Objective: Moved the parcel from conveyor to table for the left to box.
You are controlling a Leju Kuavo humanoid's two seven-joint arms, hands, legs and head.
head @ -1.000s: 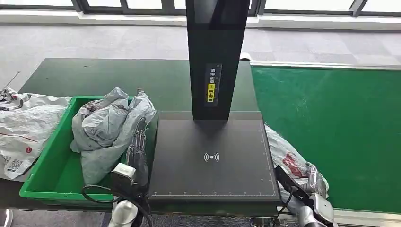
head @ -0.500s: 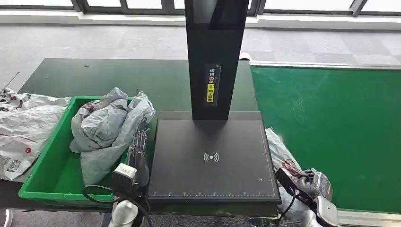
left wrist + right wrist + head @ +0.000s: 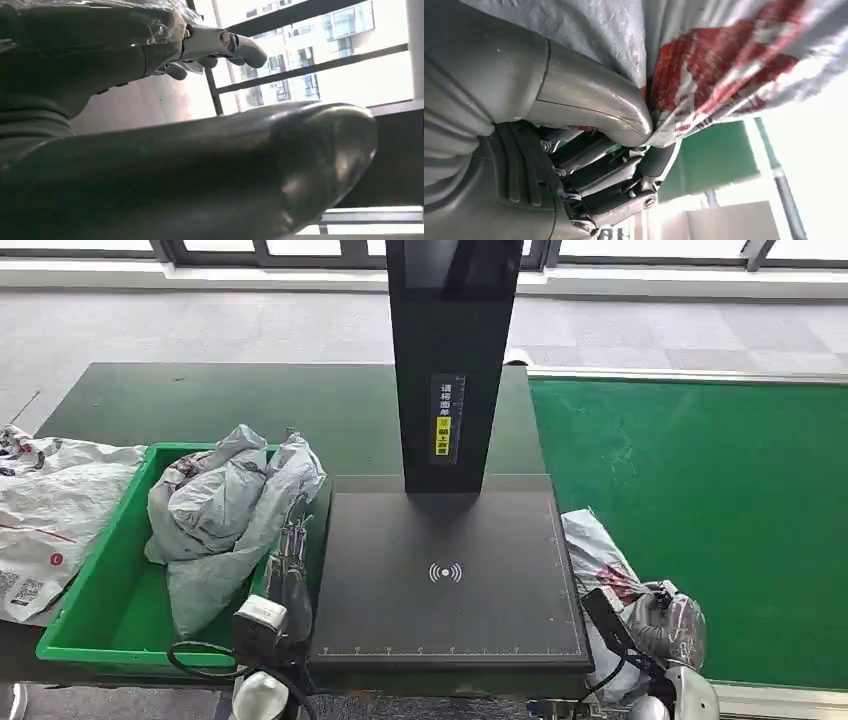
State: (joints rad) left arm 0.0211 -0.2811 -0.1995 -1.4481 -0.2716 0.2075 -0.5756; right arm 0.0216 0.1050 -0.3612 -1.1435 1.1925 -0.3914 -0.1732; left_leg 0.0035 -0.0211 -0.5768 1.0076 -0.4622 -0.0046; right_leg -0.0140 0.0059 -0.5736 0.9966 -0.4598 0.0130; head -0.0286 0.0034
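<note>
- Right hand [image 3: 668, 625], low at the near right corner of the head view, grips a soft grey plastic mailer parcel with red print [image 3: 600, 565]; in the right wrist view the thick grey thumb [image 3: 594, 105] presses into the crinkled film and the darker fingers [image 3: 624, 175] curl under it, so the hold is a pinch on a fold of the bag.
- That parcel is at the edge of the green conveyor belt [image 3: 700, 500], just beside the right side of the black scanner platform [image 3: 445, 575]; whether it is lifted clear of the belt I cannot tell.
- Judged by its wrinkles and sag, the parcel is light, limp and slippery. It will likely droop from a single pinch, so a grip on bunched film near the middle, rather than on a loose corner, should carry it more surely.
- Left hand [image 3: 290, 565] hangs at the right wall of the green plastic bin [image 3: 95, 570], its dark fingers straight and beside the crumpled grey mailer bags [image 3: 225, 510] piled there; from the head view it seems to hold nothing, though the left wrist view is too close and dark to confirm.
- Farther out, a tall black post [image 3: 450, 360] rises from the platform, and more white mailers [image 3: 50, 510] lie on the dark green table [image 3: 250, 400] outside the bin.
</note>
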